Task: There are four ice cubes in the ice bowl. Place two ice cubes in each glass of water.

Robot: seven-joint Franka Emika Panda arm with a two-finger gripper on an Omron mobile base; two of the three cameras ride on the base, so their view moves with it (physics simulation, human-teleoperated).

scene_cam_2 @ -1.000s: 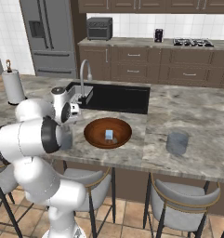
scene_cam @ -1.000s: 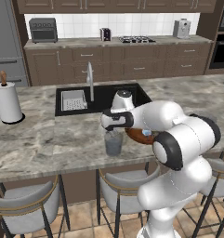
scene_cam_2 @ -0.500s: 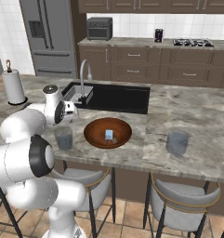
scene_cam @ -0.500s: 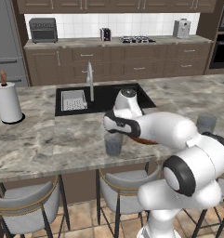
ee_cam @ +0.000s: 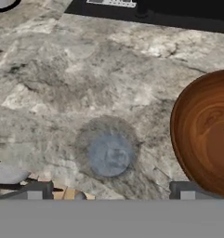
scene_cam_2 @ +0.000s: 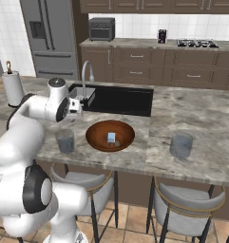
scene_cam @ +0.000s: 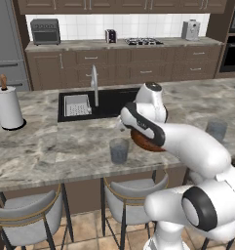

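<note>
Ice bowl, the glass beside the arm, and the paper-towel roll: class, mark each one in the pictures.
ice bowl (scene_cam_2: 99, 137): right base view, bare wooden inside, left of the cube.
glass beside the arm (scene_cam_2: 65, 141): right base view, side wall.
paper-towel roll (scene_cam: 9, 108): left base view, white side.

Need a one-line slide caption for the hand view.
Open gripper above a glass of water on the marble counter, wooden ice bowl beside it.

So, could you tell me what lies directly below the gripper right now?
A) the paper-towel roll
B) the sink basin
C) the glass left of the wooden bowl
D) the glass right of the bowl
C: the hand view looks straight down into that glass, with the ice bowl beside it.
</note>
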